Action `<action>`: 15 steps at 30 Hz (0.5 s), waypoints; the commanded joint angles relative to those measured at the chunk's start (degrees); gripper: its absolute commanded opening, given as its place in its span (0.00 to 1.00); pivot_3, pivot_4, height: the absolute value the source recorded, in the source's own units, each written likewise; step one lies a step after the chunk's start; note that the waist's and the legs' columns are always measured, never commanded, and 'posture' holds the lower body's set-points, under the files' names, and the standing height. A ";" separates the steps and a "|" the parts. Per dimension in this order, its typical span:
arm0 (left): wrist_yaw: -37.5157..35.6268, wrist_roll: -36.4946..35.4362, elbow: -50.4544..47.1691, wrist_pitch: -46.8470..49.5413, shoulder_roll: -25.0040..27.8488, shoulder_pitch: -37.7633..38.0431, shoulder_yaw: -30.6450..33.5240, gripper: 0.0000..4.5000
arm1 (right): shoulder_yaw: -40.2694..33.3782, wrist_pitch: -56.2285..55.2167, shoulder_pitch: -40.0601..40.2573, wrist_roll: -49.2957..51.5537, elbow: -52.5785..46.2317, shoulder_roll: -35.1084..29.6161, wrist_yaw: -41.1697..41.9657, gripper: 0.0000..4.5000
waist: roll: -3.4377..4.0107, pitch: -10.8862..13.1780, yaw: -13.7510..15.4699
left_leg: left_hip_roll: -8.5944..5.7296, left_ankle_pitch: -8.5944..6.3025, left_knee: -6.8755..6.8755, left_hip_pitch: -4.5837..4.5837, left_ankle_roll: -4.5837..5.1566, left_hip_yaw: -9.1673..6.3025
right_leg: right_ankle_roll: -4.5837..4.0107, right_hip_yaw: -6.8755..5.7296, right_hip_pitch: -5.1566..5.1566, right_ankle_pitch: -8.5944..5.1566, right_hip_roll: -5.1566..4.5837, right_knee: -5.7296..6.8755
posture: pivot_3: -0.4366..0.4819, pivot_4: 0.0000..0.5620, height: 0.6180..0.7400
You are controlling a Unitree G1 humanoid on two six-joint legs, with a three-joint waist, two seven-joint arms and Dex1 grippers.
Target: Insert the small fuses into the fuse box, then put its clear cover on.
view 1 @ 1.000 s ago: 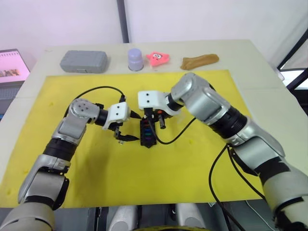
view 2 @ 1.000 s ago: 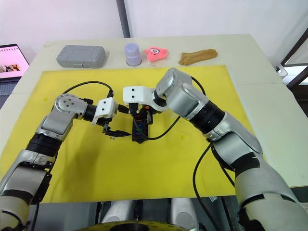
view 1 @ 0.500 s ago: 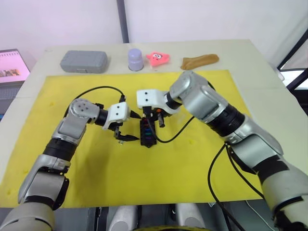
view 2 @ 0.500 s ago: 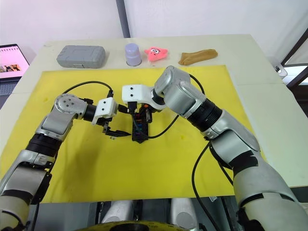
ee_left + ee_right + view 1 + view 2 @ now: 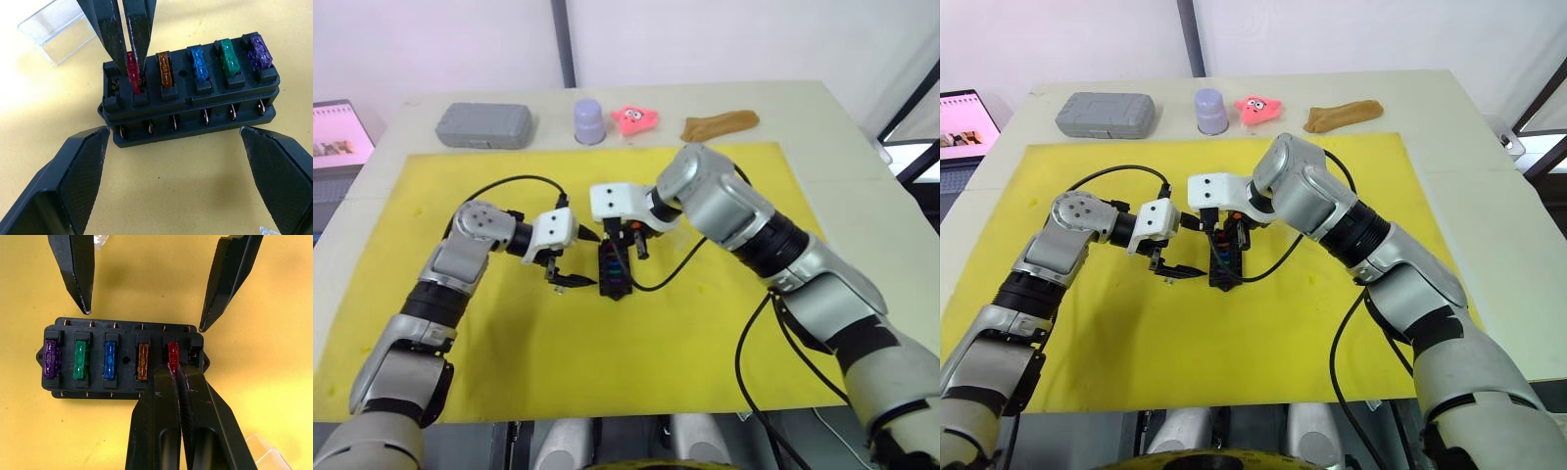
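— Right gripper (image 5: 175, 369) first: what is it doing?
— Its two fingers are pinched together on the red fuse (image 5: 133, 73), which stands in its slot in the fuse box (image 5: 190, 110), next to the one slot at the end with no fuse in it.

— And the other slots?
— Along the same row sit the orange fuse (image 5: 164, 69), blue fuse (image 5: 197, 62), green fuse (image 5: 227, 56) and purple fuse (image 5: 259, 51), each upright in its own slot.

— Where is the box itself?
— On the yellow mat (image 5: 636, 352), near its middle, lying between the two arms.

— Left gripper?
— Left gripper (image 5: 146, 318) is spread wide, holding nothing. Its fingertips sit just beside one long side of the box, one near each end; I cannot tell whether they touch it.

— The cover?
— The clear cover (image 5: 58, 32) lies on the mat just beyond the box's end with the vacant slot, apart from it.

— Anything else around?
— Another small clear piece (image 5: 270, 231) shows at the picture's edge by a left finger; too little of it shows to name. Past the mat, on the table (image 5: 842, 157), stand a grey case (image 5: 483, 125), a lilac cup (image 5: 588, 120), a pink toy (image 5: 635, 118) and a brown object (image 5: 720, 124). A laptop (image 5: 340, 132) sits off the table's left.
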 commanded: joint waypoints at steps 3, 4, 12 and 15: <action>-0.11 0.06 -1.38 -1.12 0.61 0.10 0.41 1.00 | 0.90 0.20 -0.96 -0.29 0.20 0.64 1.33 0.00 | 0.00 0.00 0.01 | 0.00 0.00 0.00 0.00 0.00 0.00 | 0.00 0.00 0.00 0.00 0.00 0.00 | 0.48 0.27 1.00; -0.09 0.07 -1.37 -1.14 0.61 0.11 0.42 1.00 | 0.78 0.25 -1.08 -0.19 0.21 0.68 1.45 0.00 | 0.00 0.00 0.01 | 0.00 0.00 0.00 0.00 0.00 0.00 | 0.00 0.00 0.00 0.00 0.00 0.00 | 0.48 0.27 1.00; 0.03 0.11 -1.29 -1.47 0.60 0.15 0.47 1.00 | 0.36 1.19 -1.96 0.18 1.43 1.25 2.06 0.00 | 0.00 0.00 -0.01 | 0.00 0.00 0.00 0.00 0.00 0.00 | 0.00 0.00 -0.01 0.00 0.00 0.00 | 0.48 0.27 1.00; 0.07 0.11 -1.33 -1.57 0.58 0.19 0.44 1.00 | 0.00 1.52 -2.41 0.37 1.98 1.50 2.18 0.00 | 0.00 0.00 -0.02 | 0.00 0.00 0.00 -0.01 0.00 0.00 | 0.00 0.00 0.00 0.00 0.00 0.00 | 0.48 0.27 1.00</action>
